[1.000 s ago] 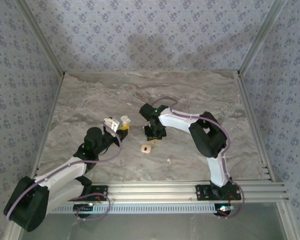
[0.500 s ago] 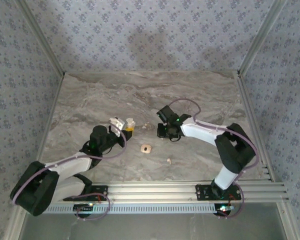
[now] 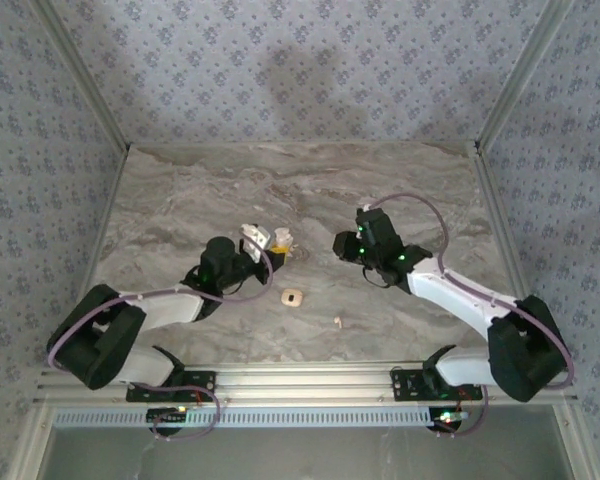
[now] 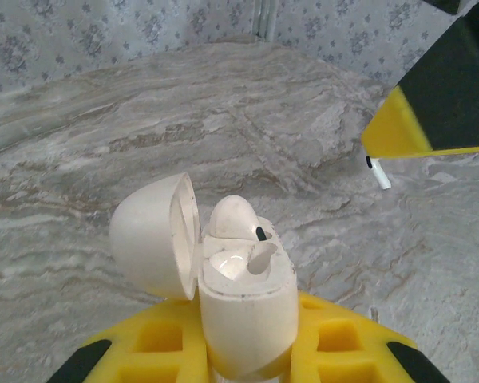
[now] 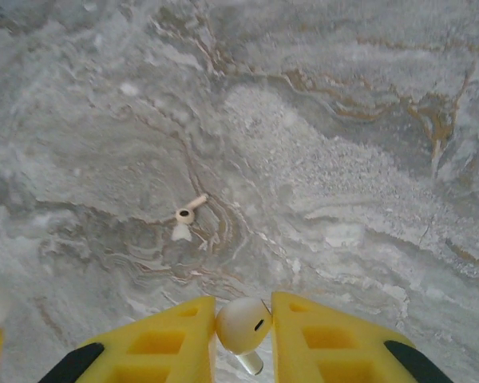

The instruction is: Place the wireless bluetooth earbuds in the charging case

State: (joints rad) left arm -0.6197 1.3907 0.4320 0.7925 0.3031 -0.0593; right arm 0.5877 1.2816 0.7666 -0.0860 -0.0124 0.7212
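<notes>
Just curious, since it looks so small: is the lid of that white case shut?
No, the charging case held by the left gripper has its lid swung open, with an earbud sitting inside.

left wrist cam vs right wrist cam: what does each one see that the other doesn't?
Left wrist: the open charging case gripped by the left end effector, lid swung left, with a seated earbud inside.
Right wrist: a loose earbud lying on the table, and a pinched earbud in the right end effector.
Both: marble table and yellow fingers. The left wrist also catches a right end effector finger at upper right, with a small white stem under it, likely the pinched earbud.
</notes>
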